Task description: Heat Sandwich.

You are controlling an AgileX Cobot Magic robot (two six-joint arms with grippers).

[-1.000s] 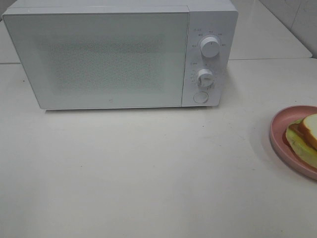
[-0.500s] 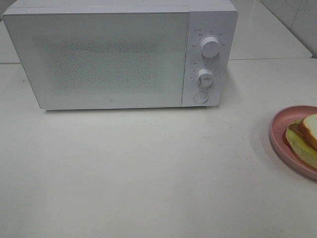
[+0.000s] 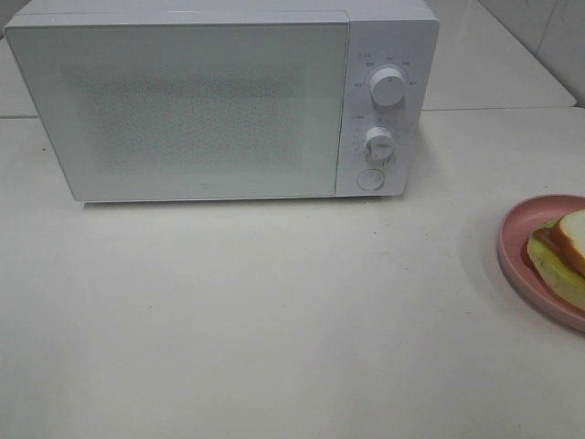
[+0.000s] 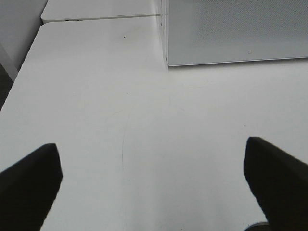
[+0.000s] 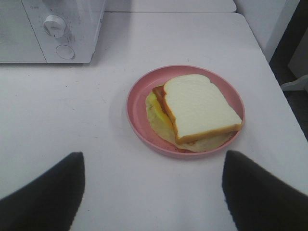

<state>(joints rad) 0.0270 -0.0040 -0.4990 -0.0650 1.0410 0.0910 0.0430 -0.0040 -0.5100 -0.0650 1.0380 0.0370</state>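
Observation:
The sandwich (image 5: 197, 109), white bread over green lettuce and reddish filling, lies on a pink round plate (image 5: 139, 96); in the exterior view the sandwich (image 3: 559, 256) sits at the right edge on that plate (image 3: 514, 247). A white microwave (image 3: 219, 101) stands at the back with its door shut. My right gripper (image 5: 151, 192) hovers open just short of the plate, nothing between its fingers. Over bare table in front of the microwave's left corner (image 4: 202, 33), my left gripper (image 4: 151, 185) is open and empty. Neither arm shows in the exterior view.
The microwave has two round knobs (image 3: 388, 87) and a round button (image 3: 369, 179) on its right panel. The white table (image 3: 274, 311) meets a second table surface behind it. The table's right edge (image 5: 284, 110) runs close beside the plate.

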